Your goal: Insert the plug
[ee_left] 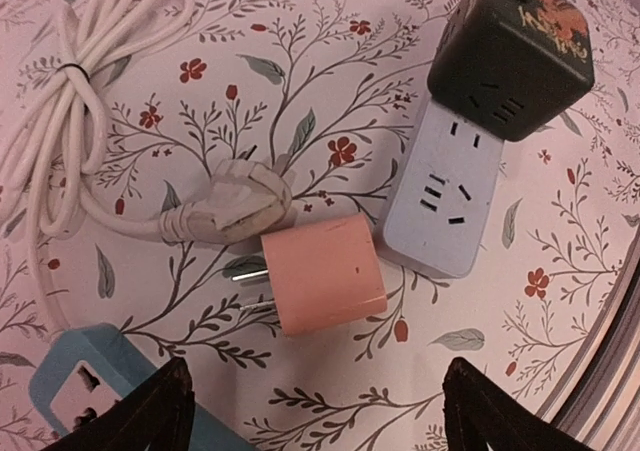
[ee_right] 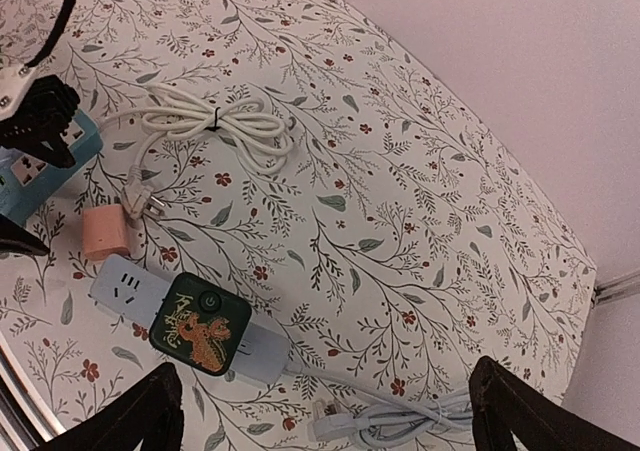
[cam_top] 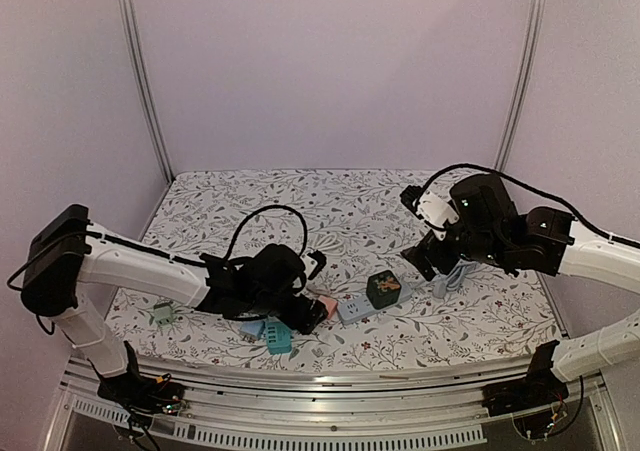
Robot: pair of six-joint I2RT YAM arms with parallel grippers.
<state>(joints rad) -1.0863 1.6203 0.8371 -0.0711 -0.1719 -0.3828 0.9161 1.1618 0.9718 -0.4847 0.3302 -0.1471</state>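
Observation:
A pink plug (ee_left: 322, 274) lies on the floral cloth, its two metal prongs pointing left. It touches the end of a pale blue-grey power strip (ee_left: 445, 206), which has free sockets facing up. My left gripper (ee_left: 315, 416) hovers just above the plug, open, with nothing between its dark fingertips (ee_left: 150, 411). In the top view the plug (cam_top: 327, 304) shows right beside that gripper (cam_top: 305, 311). My right gripper (ee_right: 325, 416) stands open over the cloth to the right, holding nothing. It looks down on the strip (ee_right: 125, 286) and the plug (ee_right: 106, 230).
A dark green cube socket (ee_left: 510, 46) sits on the strip. A white cord's plug (ee_left: 240, 203) lies against the pink plug, its coil (ee_right: 215, 123) behind. Light blue sockets (cam_top: 278, 341) sit near the front edge, a small green adapter (cam_top: 163, 315) at left, a grey cord bundle (ee_right: 420, 416) at right.

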